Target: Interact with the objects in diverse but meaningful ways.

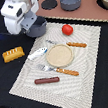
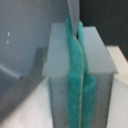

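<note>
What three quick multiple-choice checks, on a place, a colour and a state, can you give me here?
1. Where is the red tomato?
A. On the round plate
B. In the frying pan
C. On the striped mat, apart from the plate

2. What colour are the finger pads?
A. Teal
B. Red
C. Yellow

3. How does the gripper stand?
A. Wide open
B. Closed, pads together
C. Out of sight

Answers:
1. C: the red tomato lies on the striped mat, clear of the round plate, while the frying pan sits further back.
2. A: the pads show teal in the wrist view.
3. B: the gripper shows no gap, with a thin grey edge at its tips, apparently of the blue-grey pot.
</note>
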Robot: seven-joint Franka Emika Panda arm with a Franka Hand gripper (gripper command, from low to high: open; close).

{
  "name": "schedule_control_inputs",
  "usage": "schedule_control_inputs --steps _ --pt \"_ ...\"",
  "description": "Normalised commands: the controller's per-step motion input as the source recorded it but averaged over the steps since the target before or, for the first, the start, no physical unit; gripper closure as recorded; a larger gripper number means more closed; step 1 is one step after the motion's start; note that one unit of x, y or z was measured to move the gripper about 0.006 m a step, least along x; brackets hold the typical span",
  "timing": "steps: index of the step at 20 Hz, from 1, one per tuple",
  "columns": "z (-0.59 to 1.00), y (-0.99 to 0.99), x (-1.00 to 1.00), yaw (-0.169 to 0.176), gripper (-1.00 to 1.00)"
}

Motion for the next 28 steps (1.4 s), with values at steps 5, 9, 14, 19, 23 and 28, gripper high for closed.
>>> schedule_control_inputs --steps 5,9,14,19,23,28 --pt "1.00 0.02 0.01 0.009 1.00" --pt "0.81 0.28 0.24 0.012 1.00" --pt "0.46 0.61 0.21 0.013 1.00" --pt "0.13 0.74 0.39 0.004 1.00" --pt "-0.06 0.67 0.29 0.001 1.00" --pt "-0.12 0.56 0.08 0.019 1.00"
